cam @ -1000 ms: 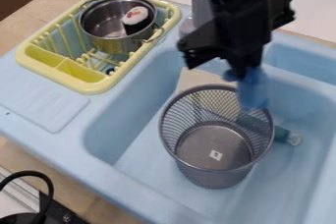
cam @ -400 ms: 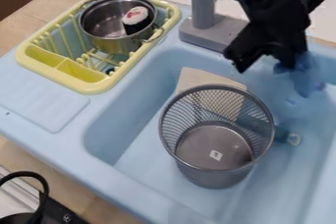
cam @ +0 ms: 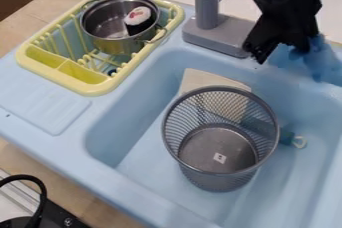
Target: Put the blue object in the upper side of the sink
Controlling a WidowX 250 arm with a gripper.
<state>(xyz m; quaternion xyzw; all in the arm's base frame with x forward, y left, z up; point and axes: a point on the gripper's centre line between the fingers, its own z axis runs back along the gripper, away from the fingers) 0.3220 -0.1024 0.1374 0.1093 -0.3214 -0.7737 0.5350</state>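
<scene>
At the upper right, my black gripper [cam: 304, 49] hangs over the back right part of the light blue sink [cam: 130, 122]. It is shut on the blue object [cam: 324, 62], a soft-looking darker blue piece that sticks out below and to the right of the gripper. The object is close to the sink's upper wall; whether it touches the wall I cannot tell. Part of it is hidden behind the gripper.
A wire mesh basket [cam: 224, 177] stands in the sink, with a beige piece [cam: 200, 78] behind it and a teal item [cam: 286, 136] at its right. The grey faucet [cam: 220, 34] rises left of the gripper. A yellow rack [cam: 100, 89] holds a metal pot [cam: 117, 46].
My gripper has moved right with the blue object, from above the mesh basket to the sink's upper right. The faucet base and beige piece have come into fuller view.
</scene>
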